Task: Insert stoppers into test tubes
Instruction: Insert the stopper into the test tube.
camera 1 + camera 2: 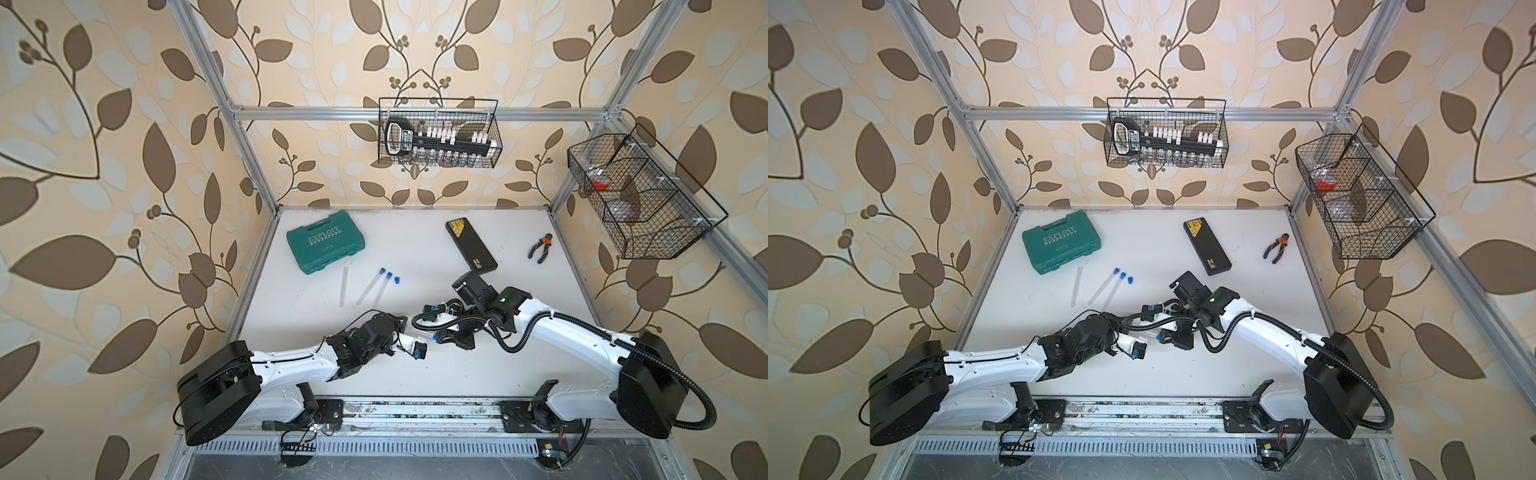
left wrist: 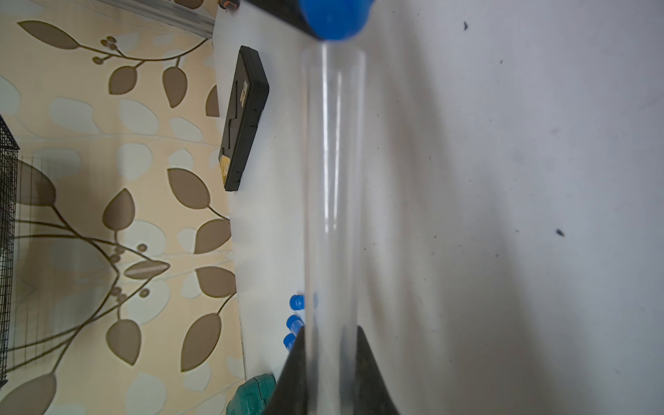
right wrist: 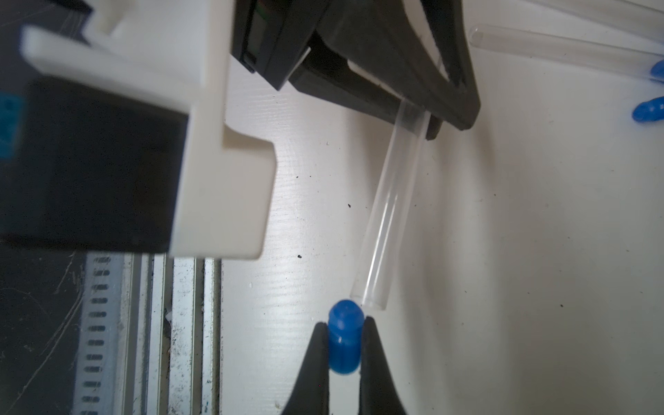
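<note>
In a top view my left hand (image 1: 408, 329) and right hand (image 1: 435, 337) meet tip to tip; the left wrist view shows the left clamped on a test tube (image 2: 332, 179); the right wrist view shows the right pinching a stopper (image 3: 344, 337) just beside the tube's mouth, seemingly off-axis, so next I'd align and press.

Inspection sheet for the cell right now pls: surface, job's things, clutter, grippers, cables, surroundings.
Surface: white table, few dark specks.
Job's things: held stopper at held tube mouth, not in; on the table a bare tube, two blue-ended tubes, one loose stopper.
Clutter: green case, black case, pliers.
Grippers: left gripper shut on held tube; right gripper shut on held stopper.
Cables: black hose loops off right arm; loose wires at front rail.
Surroundings: wire baskets, leaf wallpaper.
</note>
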Controlling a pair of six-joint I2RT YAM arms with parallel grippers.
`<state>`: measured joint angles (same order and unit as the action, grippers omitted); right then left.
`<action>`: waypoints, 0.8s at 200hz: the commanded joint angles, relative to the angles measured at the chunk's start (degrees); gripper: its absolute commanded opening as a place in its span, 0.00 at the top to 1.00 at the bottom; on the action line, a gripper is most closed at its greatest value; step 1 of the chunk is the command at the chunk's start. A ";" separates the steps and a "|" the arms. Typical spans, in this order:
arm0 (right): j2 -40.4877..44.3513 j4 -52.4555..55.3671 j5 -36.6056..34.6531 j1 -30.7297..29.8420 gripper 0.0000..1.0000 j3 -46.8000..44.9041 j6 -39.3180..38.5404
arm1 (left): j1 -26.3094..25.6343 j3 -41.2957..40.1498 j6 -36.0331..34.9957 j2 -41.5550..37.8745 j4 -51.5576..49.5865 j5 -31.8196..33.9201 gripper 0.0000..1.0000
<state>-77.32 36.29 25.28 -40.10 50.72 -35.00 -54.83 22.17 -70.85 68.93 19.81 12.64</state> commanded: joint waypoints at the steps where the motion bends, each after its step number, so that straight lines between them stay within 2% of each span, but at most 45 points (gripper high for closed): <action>1: -0.80 0.17 -0.23 0.14 0.95 1.99 0.18 | -0.72 -0.45 -0.48 -1.51 2.22 0.32 1.00; 48: -0.19 0.14 -1.81 0.30 0.95 1.73 0.62 | -0.72 -0.38 -0.34 -1.26 1.85 0.28 1.00; 160: -3.19 -0.78 1.12 0.31 0.96 4.86 2.00 | -1.55 -0.22 -1.27 -1.16 1.37 0.45 1.00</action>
<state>-78.96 36.34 24.32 -39.94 52.25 -34.22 -55.18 22.17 -71.18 68.73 19.81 13.15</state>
